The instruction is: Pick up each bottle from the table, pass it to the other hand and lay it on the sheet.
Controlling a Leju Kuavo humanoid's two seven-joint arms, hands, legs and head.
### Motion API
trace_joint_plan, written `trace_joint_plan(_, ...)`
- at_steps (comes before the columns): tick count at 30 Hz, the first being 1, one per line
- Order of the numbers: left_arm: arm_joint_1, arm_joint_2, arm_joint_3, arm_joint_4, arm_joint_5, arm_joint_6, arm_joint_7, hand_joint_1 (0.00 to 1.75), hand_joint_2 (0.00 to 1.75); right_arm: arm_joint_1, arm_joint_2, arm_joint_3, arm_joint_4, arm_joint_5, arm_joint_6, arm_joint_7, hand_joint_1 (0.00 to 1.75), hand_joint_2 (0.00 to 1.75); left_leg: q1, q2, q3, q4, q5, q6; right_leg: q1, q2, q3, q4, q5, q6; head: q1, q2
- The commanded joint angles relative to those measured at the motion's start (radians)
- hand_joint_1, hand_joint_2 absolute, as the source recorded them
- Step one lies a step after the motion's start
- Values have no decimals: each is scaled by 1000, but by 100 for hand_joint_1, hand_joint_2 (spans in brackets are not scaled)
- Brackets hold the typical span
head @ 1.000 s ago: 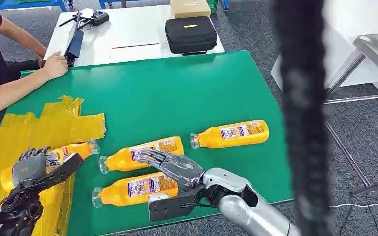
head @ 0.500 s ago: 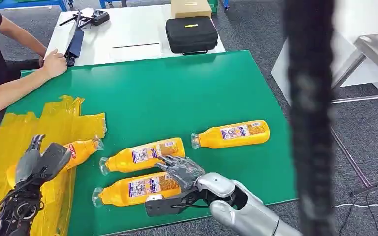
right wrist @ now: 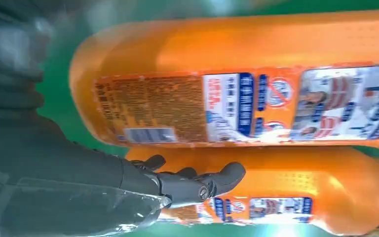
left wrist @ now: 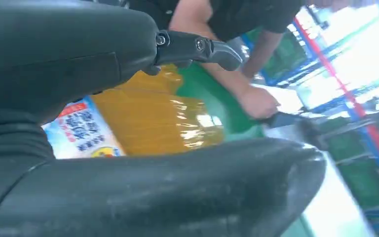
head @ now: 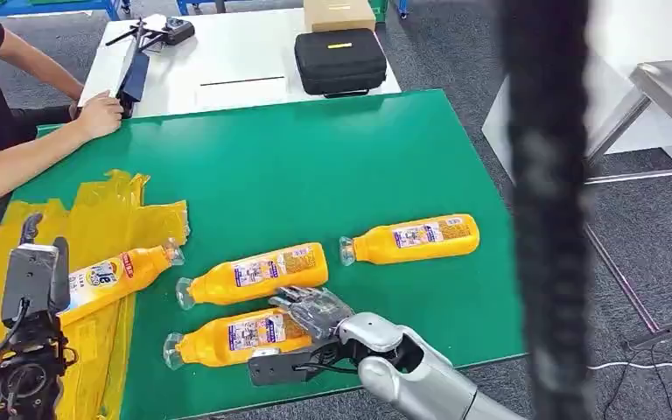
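Right hand [head: 311, 311] apparently rests spread on nearest bottle [head: 227, 337]; left hand is open.

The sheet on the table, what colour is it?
Yellow, glossy and crinkled; the sheet shows best in the head view, on the green table.

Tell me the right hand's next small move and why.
Probably close the fingers around the nearest bottle and lift it. The right hand rests over that bottle's base end with fingers spread across it, not yet wrapped. The left hand is open above the bottle on the yellow sheet, so it looks free to receive.
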Motion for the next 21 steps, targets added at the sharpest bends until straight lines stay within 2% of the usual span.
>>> trace_joint_plan(1,-44,-25,-95,-24,57,9,-8,0,0,-65,43,64,181,32,1,29,0,175,1,-1,5,0,-2,-3,1,-3,6,-1,-2,0,0,0)
trace_joint_plan(6,-46,-17,-108,-16,77,20,-13,0,0,-65,52,83,217,59,-17,28,0,175,1,0,3,0,-1,-2,1,-2,4,-1,-1,0,0,0)
trace_joint_plan(7,-47,-18,-111,-15,85,21,-17,0,0,-89,46,118,238,76,21,13,24,175,1,-1,4,0,-2,-3,1,-3,5,0,-2,0,0,0)
trace_joint_plan(8,-54,-18,-121,-10,99,21,-21,0,0,-114,48,134,286,86,26,-27,175,175,0,0,2,0,-1,-2,1,-1,3,-1,-1,0,0,0)
trace_joint_plan(10,-63,-21,-140,-7,116,34,-26,0,0,-133,67,144,385,112,26,-62,175,175,1,0,5,0,-1,-3,1,-2,5,-1,-1,0,0,0)
trace_joint_plan(15,-66,-27,-156,-14,156,49,-41,0,0,-129,86,161,476,155,24,-87,175,175,1,1,6,-1,-1,-3,1,-2,6,-2,-1,0,0,0)
trace_joint_plan(21,-71,-37,-162,-29,192,60,-40,0,0,-116,81,175,531,197,11,-99,175,175,2,3,17,-2,-4,-7,2,0,15,-3,-1,-2,0,0)
